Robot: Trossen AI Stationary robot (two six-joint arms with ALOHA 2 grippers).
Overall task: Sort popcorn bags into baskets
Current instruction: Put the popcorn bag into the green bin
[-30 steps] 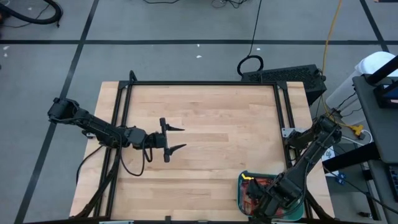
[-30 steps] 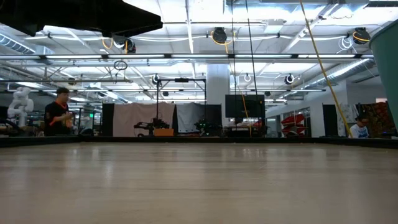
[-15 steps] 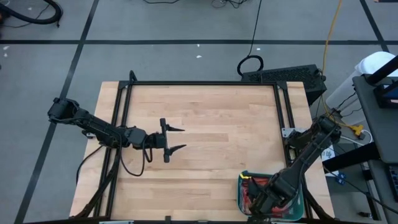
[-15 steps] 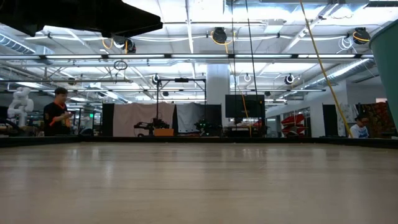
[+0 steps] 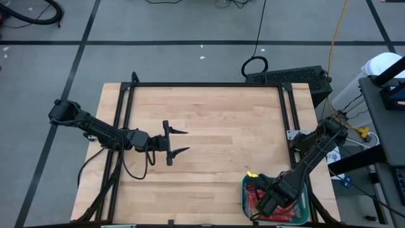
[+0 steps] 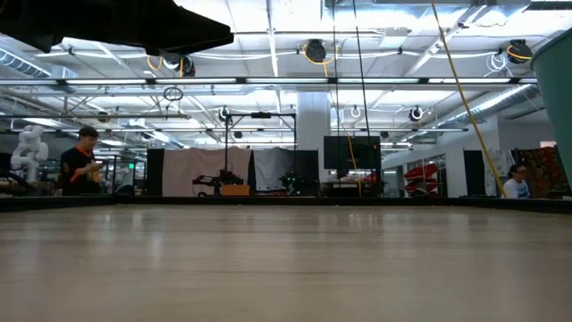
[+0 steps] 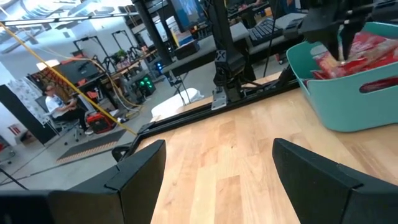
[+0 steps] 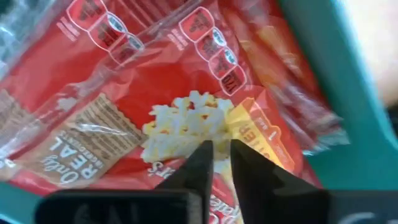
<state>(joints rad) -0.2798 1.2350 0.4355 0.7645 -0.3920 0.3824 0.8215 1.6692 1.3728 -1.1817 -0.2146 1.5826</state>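
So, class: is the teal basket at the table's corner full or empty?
Holding bags: red popcorn bags fill the basket, the right gripper low over them.

Lighting is even and bright from overhead. My arms cast only soft, faint shadows on the pale wooden slatted worktop [image 5: 209, 120]. At table height, the long ceiling lamps [image 6: 315, 49] flare white, and the near worktop surface is smeared out of focus. At my right wrist, the glossy red plastic popcorn packets [image 8: 168, 93] carry glare streaks, and my dark right tool [image 8: 216, 163] is blurred.
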